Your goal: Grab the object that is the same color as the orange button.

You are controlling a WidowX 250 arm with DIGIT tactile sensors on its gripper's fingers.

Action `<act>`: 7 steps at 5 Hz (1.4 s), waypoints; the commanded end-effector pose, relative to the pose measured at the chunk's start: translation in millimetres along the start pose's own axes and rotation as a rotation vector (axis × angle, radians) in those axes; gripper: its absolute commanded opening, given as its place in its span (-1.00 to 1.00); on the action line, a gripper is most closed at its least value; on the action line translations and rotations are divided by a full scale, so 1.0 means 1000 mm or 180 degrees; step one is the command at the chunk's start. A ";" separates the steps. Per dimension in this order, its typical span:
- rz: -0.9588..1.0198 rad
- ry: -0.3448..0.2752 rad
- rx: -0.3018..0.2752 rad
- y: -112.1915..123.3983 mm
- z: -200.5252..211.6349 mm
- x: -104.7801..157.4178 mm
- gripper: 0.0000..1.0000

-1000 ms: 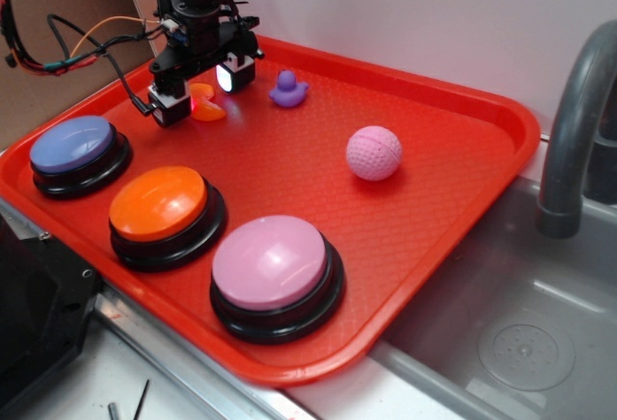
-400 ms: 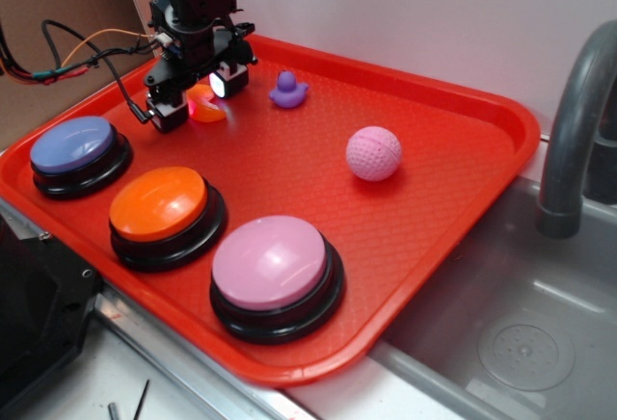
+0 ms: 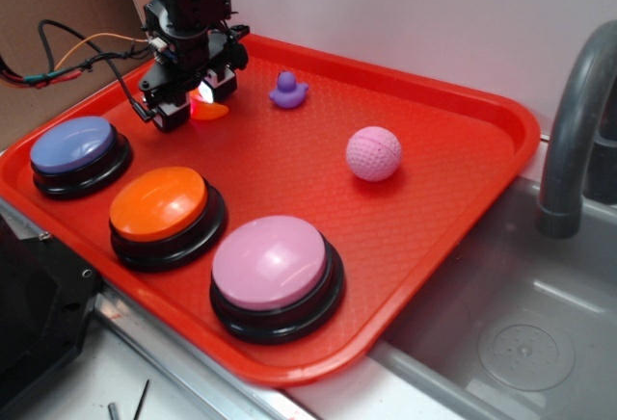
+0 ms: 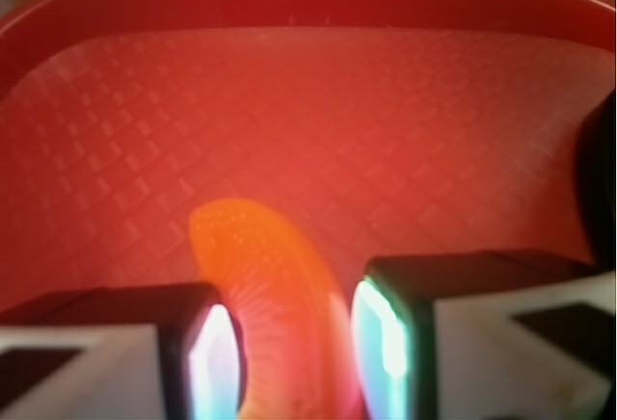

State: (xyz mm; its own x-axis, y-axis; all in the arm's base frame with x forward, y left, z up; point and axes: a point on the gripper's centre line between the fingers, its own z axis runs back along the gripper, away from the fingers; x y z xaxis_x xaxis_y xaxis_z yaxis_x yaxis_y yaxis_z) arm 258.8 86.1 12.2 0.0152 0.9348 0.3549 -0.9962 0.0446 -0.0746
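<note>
No writing or brand can be read on anything here. The gripper (image 3: 190,102) reaches down at a slant at the far left of the red tray (image 3: 463,141), behind the orange button (image 3: 158,202), its jaws narrowed around the orange toy (image 4: 275,300), which lies on the tray floor between the pads (image 4: 214,362); whether they press it I cannot tell
</note>
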 end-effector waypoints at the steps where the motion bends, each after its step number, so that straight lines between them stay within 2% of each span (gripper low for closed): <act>1: -0.0082 0.0046 -0.0093 0.005 0.005 -0.005 -1.00; 2: -0.0333 0.0061 -0.0161 0.001 0.016 -0.005 -1.00; 3: -0.0455 0.0176 -0.0269 0.003 0.037 -0.002 -1.00; 5: -0.0641 0.0611 -0.0260 -0.001 0.072 0.012 -1.00; 6: -0.1470 0.0853 -0.0155 -0.003 0.103 0.001 -1.00; 7: -0.2111 0.0880 -0.0252 0.002 0.128 -0.013 -1.00</act>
State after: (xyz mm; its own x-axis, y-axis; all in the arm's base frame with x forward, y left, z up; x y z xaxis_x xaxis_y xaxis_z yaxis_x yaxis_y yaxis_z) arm 238.4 12.9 109.9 0.6518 0.7564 0.0550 -0.7584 0.6493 0.0577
